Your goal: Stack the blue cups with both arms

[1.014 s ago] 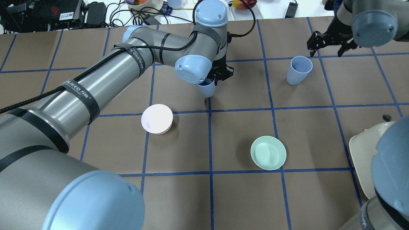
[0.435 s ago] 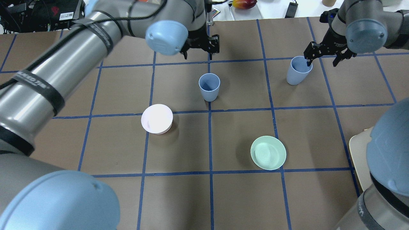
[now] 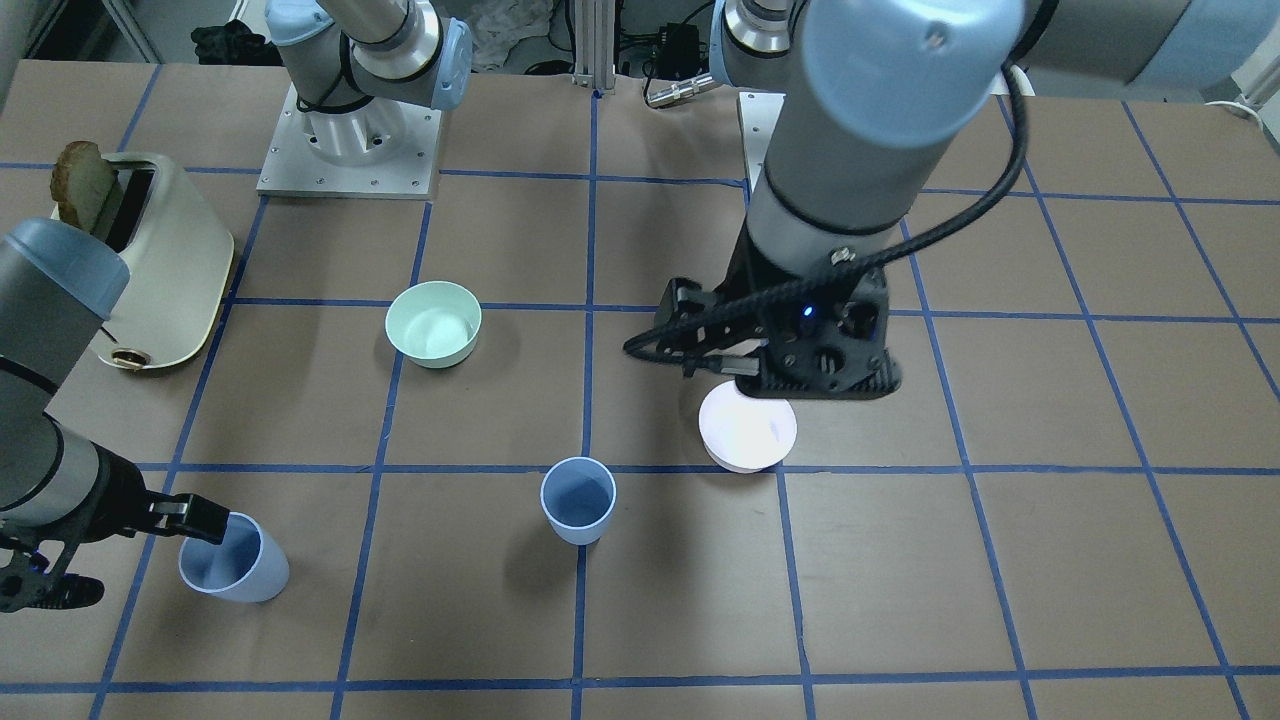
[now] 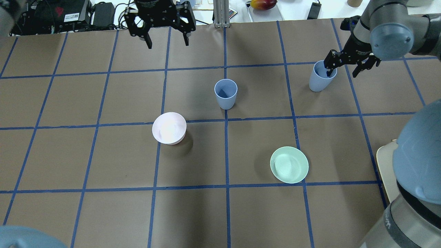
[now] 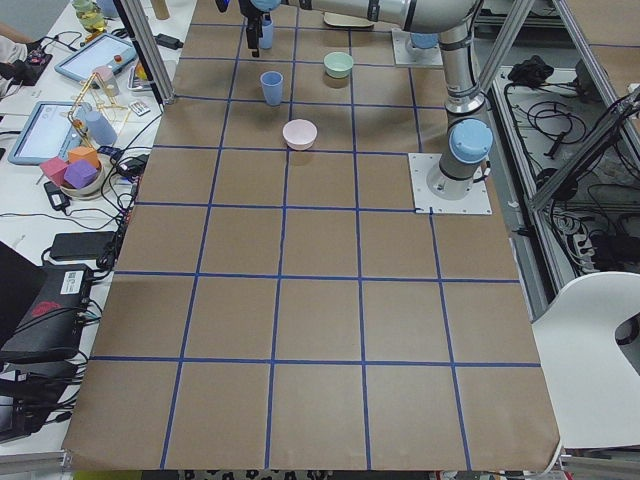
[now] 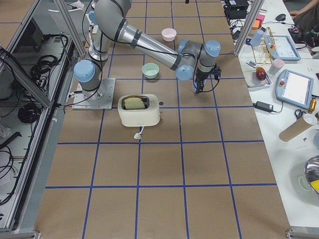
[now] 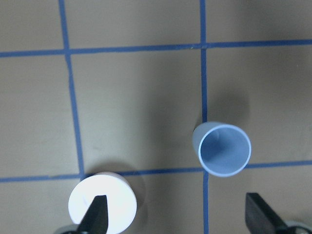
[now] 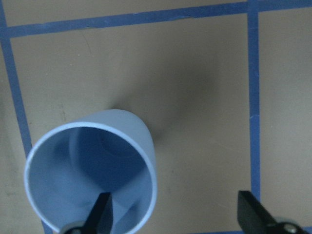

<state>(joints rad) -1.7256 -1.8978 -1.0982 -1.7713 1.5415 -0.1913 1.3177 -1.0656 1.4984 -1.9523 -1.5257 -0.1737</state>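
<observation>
One blue cup [image 4: 225, 93] stands upright and alone at the table's middle, also in the front view [image 3: 578, 500] and the left wrist view [image 7: 222, 148]. The second blue cup [image 4: 321, 80] stands upright at the far right. My right gripper [image 4: 344, 71] is open at this cup's rim, one finger inside the cup and the other outside; the right wrist view shows the same cup [image 8: 91, 171] with the inner finger [image 8: 100, 214]. My left gripper [image 4: 167, 43] is open and empty, raised high over the far left-centre of the table.
A pale pink bowl [image 4: 169, 128] sits left of the middle cup. A mint-green bowl [image 4: 289, 164] sits nearer the robot, to the right. A cream toaster [image 3: 165, 270] with bread stands at the right edge. Cables and boxes lie beyond the far edge.
My left gripper let go of the middle cup, then rose and drew away to the far left. My right gripper came down onto the far right cup, one finger inside.
</observation>
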